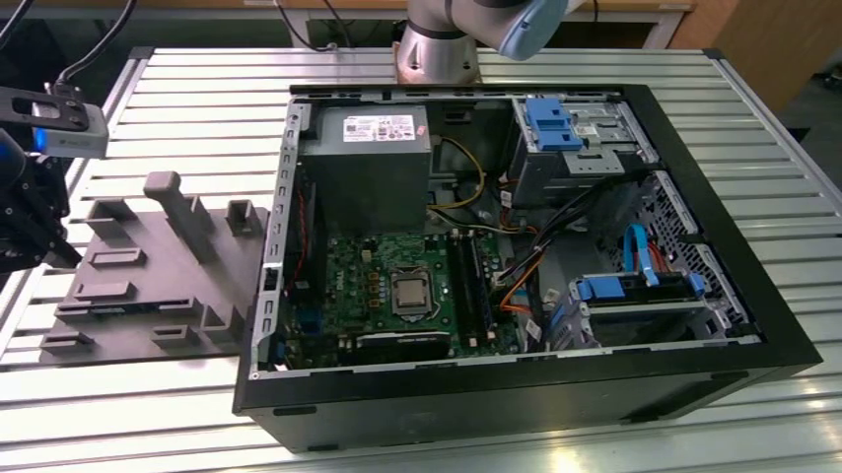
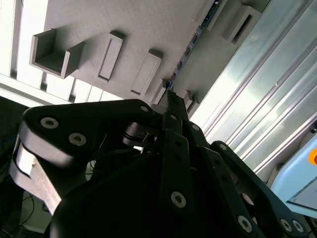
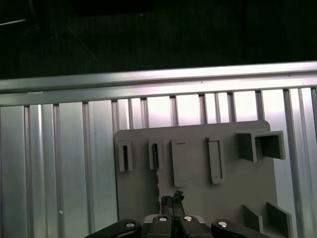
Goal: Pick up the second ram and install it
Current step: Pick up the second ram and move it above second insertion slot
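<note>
Pincer (image 3: 172,199) points down at the second ram (image 3: 157,171) on the grey tray (image 3: 233,193).

Your arm (image 1: 439,54): the base column stands well apart from the grey fixture plate (image 1: 132,296), beyond its far side toward the exterior view's right. A pale blue joint cap sits just above the column. The wrist (image 1: 24,197) is a dark mass over the plate's edge on the exterior view's left.

Gripper (image 3: 172,199) points at the plate in the first wrist view. In the second wrist view the gripper (image 2: 172,96) shows black linkage bars converging to a single tip. Fingertips (image 3: 166,201) are drawn close, with a thin slit between them. The tips don't touch the plate.
</note>
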{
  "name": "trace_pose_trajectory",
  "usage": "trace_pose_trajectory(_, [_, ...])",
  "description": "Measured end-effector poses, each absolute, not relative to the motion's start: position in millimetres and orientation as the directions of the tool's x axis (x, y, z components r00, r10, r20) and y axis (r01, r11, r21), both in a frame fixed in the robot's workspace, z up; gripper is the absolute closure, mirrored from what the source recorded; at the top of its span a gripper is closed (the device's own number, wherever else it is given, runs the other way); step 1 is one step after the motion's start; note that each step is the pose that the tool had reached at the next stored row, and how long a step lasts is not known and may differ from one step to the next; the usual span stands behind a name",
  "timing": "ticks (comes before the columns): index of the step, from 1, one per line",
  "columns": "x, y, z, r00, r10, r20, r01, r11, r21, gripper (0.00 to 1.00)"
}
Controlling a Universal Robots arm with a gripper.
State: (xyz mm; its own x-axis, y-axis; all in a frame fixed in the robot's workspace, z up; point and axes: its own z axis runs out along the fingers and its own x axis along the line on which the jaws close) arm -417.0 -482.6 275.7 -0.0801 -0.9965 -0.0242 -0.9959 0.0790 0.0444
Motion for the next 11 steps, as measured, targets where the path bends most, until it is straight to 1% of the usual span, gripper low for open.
trace_pose_trajectory(11, [-417.0, -483.8, 270.6, -0.067, -0.997, -0.024, -0.997, 0.066, 0.044, 0.89])
